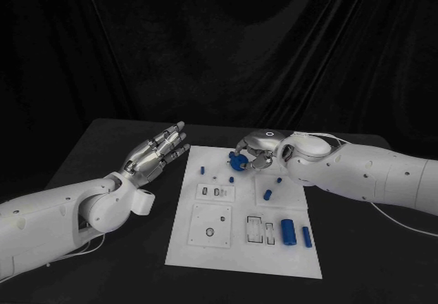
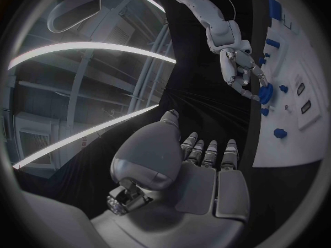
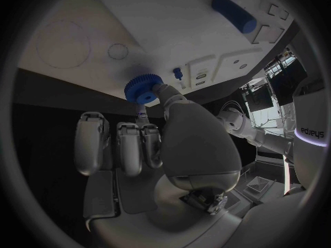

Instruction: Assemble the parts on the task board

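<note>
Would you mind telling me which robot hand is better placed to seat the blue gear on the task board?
The right robot hand: it already holds the blue gear over the task board's far end. The left robot hand hovers open beside the board, holding nothing.

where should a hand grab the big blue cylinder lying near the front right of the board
Grip the cylinder across its middle, fingers on its two long sides, coming straight down from above. It lies flat on the board with its length running front to back, so the round sides are free. A thinner blue pin lies close on its right, so fingers have more room on the left side.
</note>
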`<action>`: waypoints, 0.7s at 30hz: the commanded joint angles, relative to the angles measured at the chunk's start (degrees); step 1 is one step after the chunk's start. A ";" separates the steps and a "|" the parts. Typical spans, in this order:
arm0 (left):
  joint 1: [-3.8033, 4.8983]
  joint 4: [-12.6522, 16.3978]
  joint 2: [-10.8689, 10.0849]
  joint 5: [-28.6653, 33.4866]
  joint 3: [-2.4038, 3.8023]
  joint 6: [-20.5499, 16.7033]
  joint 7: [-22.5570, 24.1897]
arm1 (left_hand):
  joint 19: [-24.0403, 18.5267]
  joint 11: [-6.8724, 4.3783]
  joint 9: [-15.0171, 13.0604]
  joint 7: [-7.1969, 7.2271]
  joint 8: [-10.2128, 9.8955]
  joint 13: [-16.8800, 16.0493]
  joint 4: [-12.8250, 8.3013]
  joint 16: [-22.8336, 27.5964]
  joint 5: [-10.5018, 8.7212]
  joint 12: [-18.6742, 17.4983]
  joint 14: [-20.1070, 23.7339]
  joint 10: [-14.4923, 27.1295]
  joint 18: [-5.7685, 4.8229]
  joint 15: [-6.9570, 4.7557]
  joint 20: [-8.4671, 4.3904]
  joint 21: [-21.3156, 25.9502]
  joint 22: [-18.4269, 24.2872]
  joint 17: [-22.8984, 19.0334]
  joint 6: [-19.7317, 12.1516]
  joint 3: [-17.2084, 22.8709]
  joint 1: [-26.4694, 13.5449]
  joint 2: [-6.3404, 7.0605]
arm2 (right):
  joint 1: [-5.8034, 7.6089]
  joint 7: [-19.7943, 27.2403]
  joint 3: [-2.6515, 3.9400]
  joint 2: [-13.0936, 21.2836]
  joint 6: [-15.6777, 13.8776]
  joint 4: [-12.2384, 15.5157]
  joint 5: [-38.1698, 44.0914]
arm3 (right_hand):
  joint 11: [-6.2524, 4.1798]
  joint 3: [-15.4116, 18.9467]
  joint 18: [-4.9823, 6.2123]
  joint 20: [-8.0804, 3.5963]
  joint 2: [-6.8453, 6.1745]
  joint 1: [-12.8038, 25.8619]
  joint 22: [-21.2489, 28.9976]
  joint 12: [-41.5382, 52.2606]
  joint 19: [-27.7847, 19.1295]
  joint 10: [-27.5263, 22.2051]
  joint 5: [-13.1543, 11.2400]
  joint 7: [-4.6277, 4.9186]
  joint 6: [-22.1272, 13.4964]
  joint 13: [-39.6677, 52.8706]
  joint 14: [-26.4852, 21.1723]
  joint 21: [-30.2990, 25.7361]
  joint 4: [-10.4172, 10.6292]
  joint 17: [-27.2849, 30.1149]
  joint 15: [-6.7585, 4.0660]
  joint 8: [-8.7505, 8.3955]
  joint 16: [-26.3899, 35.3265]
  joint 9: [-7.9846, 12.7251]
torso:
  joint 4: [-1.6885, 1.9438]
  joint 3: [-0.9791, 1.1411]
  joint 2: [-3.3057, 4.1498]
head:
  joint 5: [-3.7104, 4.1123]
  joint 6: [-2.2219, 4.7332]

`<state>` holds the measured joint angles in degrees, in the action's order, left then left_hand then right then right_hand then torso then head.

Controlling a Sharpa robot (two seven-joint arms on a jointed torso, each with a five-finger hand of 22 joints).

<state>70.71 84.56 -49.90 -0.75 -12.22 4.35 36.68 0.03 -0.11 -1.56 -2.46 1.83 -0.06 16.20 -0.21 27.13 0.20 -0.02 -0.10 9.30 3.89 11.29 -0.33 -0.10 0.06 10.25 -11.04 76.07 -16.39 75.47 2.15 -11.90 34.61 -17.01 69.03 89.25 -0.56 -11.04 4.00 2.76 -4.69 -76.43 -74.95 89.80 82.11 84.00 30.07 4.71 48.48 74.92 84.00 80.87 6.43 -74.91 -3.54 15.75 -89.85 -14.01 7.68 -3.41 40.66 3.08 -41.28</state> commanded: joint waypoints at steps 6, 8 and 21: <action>-0.06 0.09 0.29 -0.06 0.06 1.03 0.33 | 0.08 0.16 -0.05 0.20 0.26 0.06 -0.05 0.21 0.43 -0.20 0.02 0.10 1.01 0.54 0.21 0.22 0.01 -0.06 0.14 0.46 0.68 -0.02 | 0.04 1.55 0.04 -3.26 1.49 -3.29 -0.39 | 0.59 -0.36 -1.10 0.27 -0.07 0.51 -7.33 0.20 0.39 6.00 -0.38 0.36 -0.82 15.08 6.00 0.16 0.39 -15.09 0.22 6.15 -0.15 -10.95 | 0.07 0.05 0.07 | 0.21 -0.17; -0.06 0.10 0.31 -0.06 0.06 1.07 0.30 | 0.08 0.16 -0.05 0.20 0.26 0.06 -0.05 0.21 0.43 -0.20 0.02 0.10 1.01 0.54 0.21 0.22 0.01 -0.06 0.14 0.46 0.68 -0.02 | 0.01 1.64 0.04 -3.79 1.59 -3.81 -0.39 | 0.60 -0.38 -1.09 0.28 -0.07 0.52 -7.33 0.20 0.38 6.00 -0.39 0.37 -0.85 15.08 6.00 0.15 0.39 -15.09 0.23 6.13 -0.15 -10.94 | 0.09 0.00 0.07 | 0.20 -0.22; -0.06 -0.16 0.62 -0.06 0.06 1.37 0.10 | 0.09 0.16 -0.05 0.20 0.27 0.06 -0.09 0.21 0.53 -0.20 0.02 0.10 1.02 0.58 0.23 0.21 0.00 -0.06 0.12 0.50 0.75 -0.01 | -0.03 1.66 0.04 -5.28 2.67 -5.47 -0.40 | 1.12 -1.77 -0.89 0.78 -0.61 1.27 -6.92 0.20 -0.18 6.00 -1.63 0.93 -3.71 15.08 6.00 -0.70 0.64 -15.09 0.70 2.66 -0.15 -9.40 | 0.00 0.00 0.22 | 0.41 -0.30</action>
<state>70.70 84.34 -49.43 -0.76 -12.22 4.79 36.32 0.03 -0.11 -1.56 -2.46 1.83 -0.08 16.04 -0.21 27.36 0.20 0.19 -0.09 9.30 4.10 11.28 -0.33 -0.10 0.09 10.25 -10.88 76.07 -16.39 75.47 3.74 -11.80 29.35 -15.70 63.70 88.78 0.29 -12.53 4.00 3.29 -5.39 -75.73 -74.93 89.80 81.99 84.00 28.57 5.57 45.07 74.91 83.99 80.41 7.09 -74.91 -3.11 19.22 -89.85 -14.06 7.72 -3.38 40.83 3.51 -41.59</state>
